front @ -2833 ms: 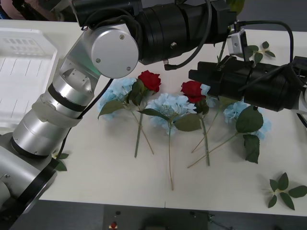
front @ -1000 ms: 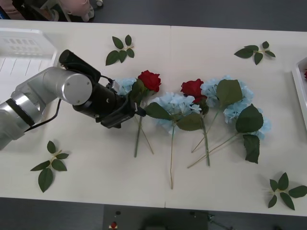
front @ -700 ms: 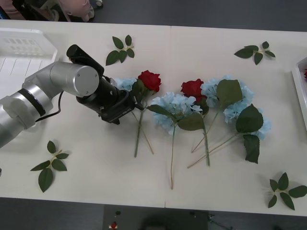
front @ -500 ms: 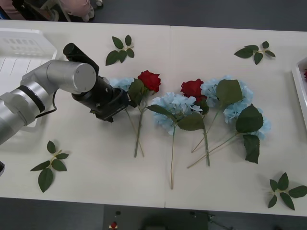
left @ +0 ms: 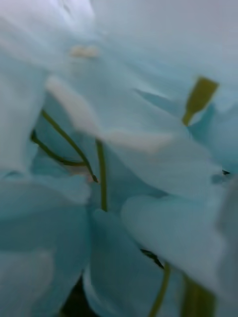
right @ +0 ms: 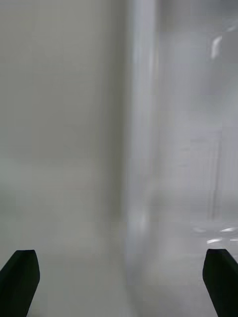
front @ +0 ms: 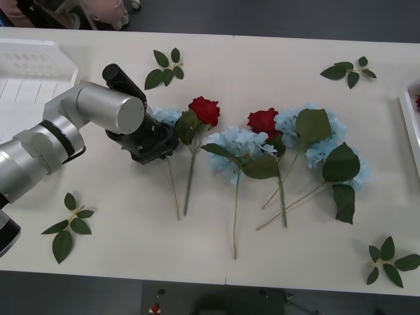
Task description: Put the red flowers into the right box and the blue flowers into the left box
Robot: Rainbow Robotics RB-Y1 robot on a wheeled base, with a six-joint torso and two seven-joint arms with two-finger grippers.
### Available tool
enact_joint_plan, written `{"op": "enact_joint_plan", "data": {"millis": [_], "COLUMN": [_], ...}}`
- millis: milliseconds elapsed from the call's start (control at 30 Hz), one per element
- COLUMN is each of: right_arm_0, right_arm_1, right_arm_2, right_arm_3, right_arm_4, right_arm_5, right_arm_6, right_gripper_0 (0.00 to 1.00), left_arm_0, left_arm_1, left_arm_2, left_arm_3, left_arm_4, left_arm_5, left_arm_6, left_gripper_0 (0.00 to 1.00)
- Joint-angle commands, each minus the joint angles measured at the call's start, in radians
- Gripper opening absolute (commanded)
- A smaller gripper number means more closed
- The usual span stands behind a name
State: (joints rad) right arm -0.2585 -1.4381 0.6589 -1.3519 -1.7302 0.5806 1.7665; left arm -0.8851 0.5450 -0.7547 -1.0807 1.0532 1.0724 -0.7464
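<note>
Reaching left end effector (front: pixel 159 139) (low, outstretched)

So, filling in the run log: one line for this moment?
left gripper: at leftmost blue flower | right gripper: open, by right box | red flowers: on table

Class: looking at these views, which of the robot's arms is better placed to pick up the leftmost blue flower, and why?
The left. Its hand is already down at the leftmost blue flower, whose petals press against its wrist camera, with the left box close by. The right hand, open, hangs over a white tray rim, away from the flowers.
</note>
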Motion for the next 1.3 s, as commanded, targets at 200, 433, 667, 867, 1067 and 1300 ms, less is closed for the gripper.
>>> {"op": "enact_joint_plan", "data": {"millis": [200,433,667,867,1067,1300], "right_arm_0": [0.266,0.275,0.206,0.14,0.039,-0.025], "right_arm_1": [-0.03,0.039,0.258,0.398,0.479,0.579], "right_arm_2": [-0.398,-0.463,-0.453,-0.381,-0.268,-0.259], "right_arm_3": [-0.332,-0.627,-0.697,-0.641,-0.498,-0.355], "right_arm_4": [-0.178,0.175,0.524,0.736,0.873,0.926], "right_arm_5": [0.185,0.199,0.404,0.487,0.452,0.446], "right_arm_6": [-0.4,-1.059,-1.312,-1.346,-1.371,-1.362], "right_gripper_0": [0.97,0.97,0.97,0.97,0.97,0.97], "left_arm_0": [-0.081,-0.143,-0.196,-0.15,-0.149,-0.149], "left_arm_1": [0.081,0.202,0.431,0.518,0.512,0.44], "left_arm_2": [0.048,0.27,0.387,0.305,0.183,0.11], "left_arm_3": [-0.094,-0.3,-0.374,-0.165,0.008,0.216], "left_arm_4": [0.011,0.108,0.093,-0.275,-0.441,-0.449], "left_arm_5": [0.09,0.394,0.659,0.471,0.205,0.038], "left_arm_6": [-0.013,-0.215,-0.772,-1.183,-1.212,-1.185], "left_gripper_0": [0.0,0.0,0.0,0.0,0.0,0.46]}}
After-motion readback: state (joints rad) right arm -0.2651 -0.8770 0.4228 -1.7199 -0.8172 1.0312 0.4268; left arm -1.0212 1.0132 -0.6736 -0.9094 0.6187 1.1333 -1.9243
